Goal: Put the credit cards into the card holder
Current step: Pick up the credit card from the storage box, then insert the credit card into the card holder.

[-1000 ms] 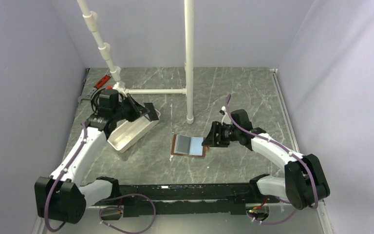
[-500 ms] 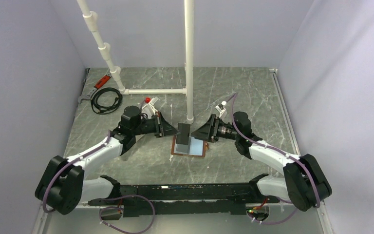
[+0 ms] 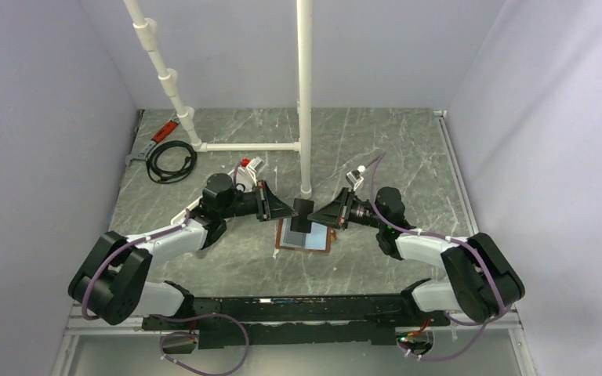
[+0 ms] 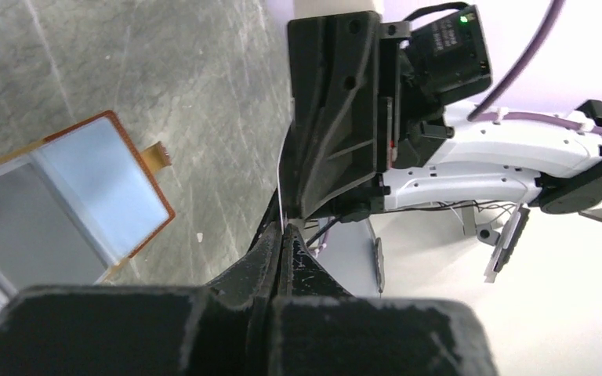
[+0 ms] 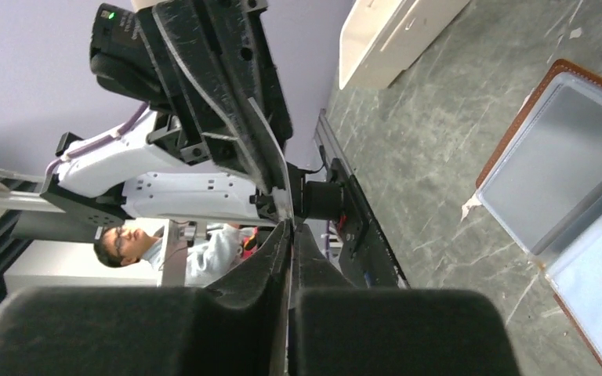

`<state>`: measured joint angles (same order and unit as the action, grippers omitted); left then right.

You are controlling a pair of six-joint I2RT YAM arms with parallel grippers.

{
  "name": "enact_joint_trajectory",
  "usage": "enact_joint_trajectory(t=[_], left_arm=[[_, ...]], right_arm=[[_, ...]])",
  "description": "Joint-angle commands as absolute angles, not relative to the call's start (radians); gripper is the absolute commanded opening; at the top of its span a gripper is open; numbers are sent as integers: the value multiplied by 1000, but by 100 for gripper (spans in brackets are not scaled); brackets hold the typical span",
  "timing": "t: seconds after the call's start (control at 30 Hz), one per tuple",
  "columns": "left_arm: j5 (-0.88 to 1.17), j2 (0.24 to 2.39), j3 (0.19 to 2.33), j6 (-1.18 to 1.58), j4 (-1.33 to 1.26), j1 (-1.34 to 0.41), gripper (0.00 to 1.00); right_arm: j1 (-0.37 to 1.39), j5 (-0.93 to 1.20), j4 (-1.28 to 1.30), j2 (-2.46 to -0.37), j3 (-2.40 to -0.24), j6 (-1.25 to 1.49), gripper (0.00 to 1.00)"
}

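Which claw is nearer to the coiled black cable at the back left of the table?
Left. The left claw is right of the cable and nearer the front; the right claw is even farther right, across the credit card that both pinch.

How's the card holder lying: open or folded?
Open: card holder lies spread flat, brown border framing grey and blue halves side by side.

Top: overhead from behind, whole table (image 3: 376, 141) | left wrist: close, faces right arm (image 4: 478, 157) | right wrist: close, faces left arm (image 5: 165, 184) | shared: card holder (image 3: 303, 249)
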<state>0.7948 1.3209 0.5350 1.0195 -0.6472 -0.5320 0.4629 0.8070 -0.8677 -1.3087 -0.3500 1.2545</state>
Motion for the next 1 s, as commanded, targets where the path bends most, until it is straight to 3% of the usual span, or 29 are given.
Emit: enact_joint_trajectory(t=[0.0,0.17,0.27,0.4,0.63,0.97], left_arm=[[792,1368,561,1035,-672,-541,4],[611,1369,721,813,5,-541,59],[502,1363,763,727,177,-543,66],[389,1429,810,670,300,-560,80],[295,1591,859,666,321,-623,75],[193,1656,899,664,373,-644,57]], right_arm=[[462,852,-951,-1345,-365,1250,0],[415,960,-554,-1409,-440,1000,0],[403,967,-276,-1439,-495,775,0],[399,988,-176,-1482,-535,695,0],[388,960,-144,-1535,-539,669,0],[357,952,-167,-1581,-528,665,0]])
